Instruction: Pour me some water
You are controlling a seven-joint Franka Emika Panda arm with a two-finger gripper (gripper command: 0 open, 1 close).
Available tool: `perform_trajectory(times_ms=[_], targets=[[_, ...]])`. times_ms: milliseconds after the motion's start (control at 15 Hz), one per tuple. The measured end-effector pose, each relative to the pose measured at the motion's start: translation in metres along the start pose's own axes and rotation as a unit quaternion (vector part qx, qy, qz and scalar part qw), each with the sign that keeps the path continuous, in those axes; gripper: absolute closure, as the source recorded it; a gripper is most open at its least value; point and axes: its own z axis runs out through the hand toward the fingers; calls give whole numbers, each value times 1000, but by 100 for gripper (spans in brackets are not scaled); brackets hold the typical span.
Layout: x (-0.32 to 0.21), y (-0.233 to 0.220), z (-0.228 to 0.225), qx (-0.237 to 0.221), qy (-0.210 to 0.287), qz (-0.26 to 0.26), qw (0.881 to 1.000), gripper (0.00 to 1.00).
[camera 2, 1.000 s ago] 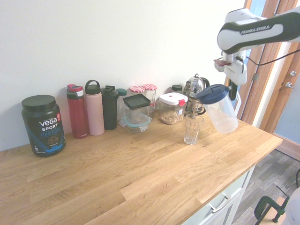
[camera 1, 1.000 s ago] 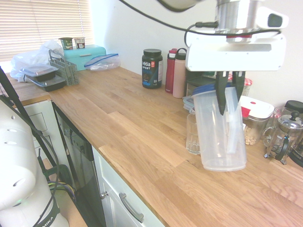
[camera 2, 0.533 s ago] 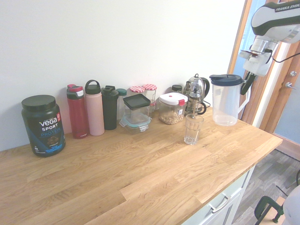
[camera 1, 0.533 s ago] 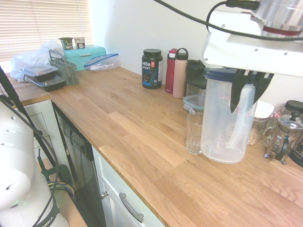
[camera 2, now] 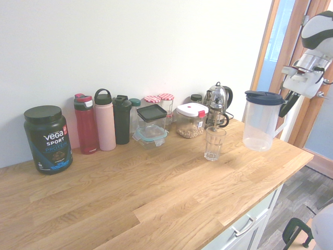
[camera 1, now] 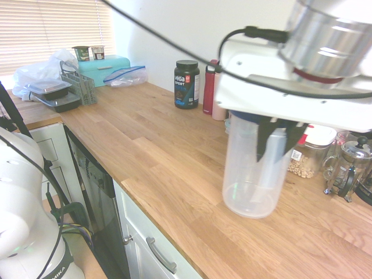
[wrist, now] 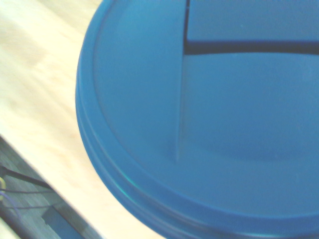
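Note:
A clear plastic pitcher (camera 2: 261, 125) with a dark blue lid (wrist: 209, 114) stands upright at the right end of the wooden counter (camera 2: 156, 192). It looks empty. I cannot tell whether its base touches the wood. My gripper (camera 2: 287, 104) is shut on the pitcher's handle from above. An empty drinking glass (camera 2: 214, 143) stands on the counter to the pitcher's left, clearly apart from it. In the first exterior view the pitcher (camera 1: 253, 174) fills the foreground below my gripper (camera 1: 279, 142) and hides the glass.
Along the wall stand a french press (camera 2: 217, 107), a white-lidded jar (camera 2: 191, 121), a black-lidded glass box (camera 2: 152, 124), several bottles (camera 2: 105, 126) and a black Vega tub (camera 2: 47, 138). The counter's front edge (camera 2: 270, 190) is close to the pitcher.
The pitcher went from tilted over the glass to upright, then moved away from the glass toward the counter's front edge, still held by the handle.

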Motion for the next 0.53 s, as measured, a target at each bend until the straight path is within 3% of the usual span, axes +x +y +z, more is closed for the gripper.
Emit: perform_trajectory(times_ms=[200, 533], targets=[[-41, -43, 11, 11, 9, 15, 1000, 100], [-56, -167, 33, 5, 54, 135, 989, 100]])
